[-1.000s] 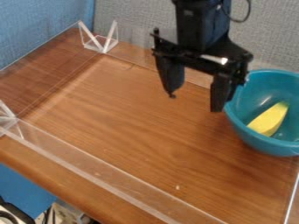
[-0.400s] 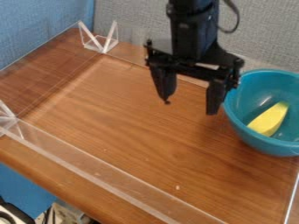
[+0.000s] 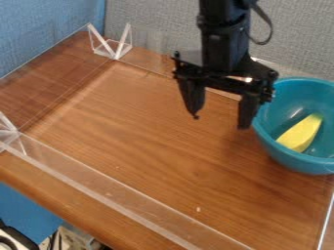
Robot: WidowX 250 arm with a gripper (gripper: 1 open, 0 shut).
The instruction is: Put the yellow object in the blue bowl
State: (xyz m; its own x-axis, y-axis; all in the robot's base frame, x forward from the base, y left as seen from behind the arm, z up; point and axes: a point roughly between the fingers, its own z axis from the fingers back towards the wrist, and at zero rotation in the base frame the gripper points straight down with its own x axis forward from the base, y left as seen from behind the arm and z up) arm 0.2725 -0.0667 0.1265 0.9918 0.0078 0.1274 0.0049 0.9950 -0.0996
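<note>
The yellow object (image 3: 302, 132), a small curved banana shape, lies inside the blue bowl (image 3: 280, 145) at the right edge of the wooden table. My gripper (image 3: 222, 105) hangs just left of the bowl, pointing straight down, its two dark fingers spread wide with nothing between them. The right finger (image 3: 249, 107) stands close beside the bowl's left rim; whether it touches the rim I cannot tell.
A low clear acrylic wall (image 3: 117, 200) runs around the wooden tabletop (image 3: 117, 117). Clear triangular brackets stand at the back left (image 3: 111, 43) and at the left edge (image 3: 11, 137). A grey backdrop rises behind the table.
The gripper has dropped a little lower and rolled slightly about its vertical axis. It stays open, and the yellow object rests unmoved in the bowl.
</note>
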